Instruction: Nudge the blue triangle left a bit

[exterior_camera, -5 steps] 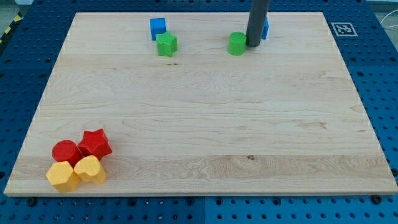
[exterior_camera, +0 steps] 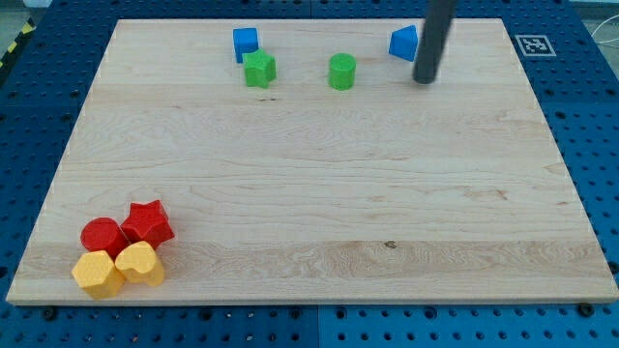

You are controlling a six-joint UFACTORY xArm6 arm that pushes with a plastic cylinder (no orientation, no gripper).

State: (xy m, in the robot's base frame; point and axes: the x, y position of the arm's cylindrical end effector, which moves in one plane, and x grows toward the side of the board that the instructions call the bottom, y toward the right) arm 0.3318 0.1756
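Observation:
The blue triangle point(exterior_camera: 404, 43) lies near the view's top edge of the wooden board point(exterior_camera: 309, 193), right of centre. My tip point(exterior_camera: 424, 80) stands just right of it and slightly below, close to its right side; the rod rises out of the view's top. A green cylinder point(exterior_camera: 341, 72) sits left of the triangle. A blue cube point(exterior_camera: 246, 43) and a green star-like block point(exterior_camera: 258, 70) sit further left.
At the view's bottom left a cluster holds a red cylinder point(exterior_camera: 103, 236), a red star point(exterior_camera: 148, 222), a yellow hexagon point(exterior_camera: 97, 274) and a yellow heart-like block point(exterior_camera: 141, 263). A marker tag point(exterior_camera: 533, 44) is just off the board's top right corner.
My tip moved right and slightly down, from left of the blue triangle to its right side. The green cylinder has shifted left. The triangle now shows fully.

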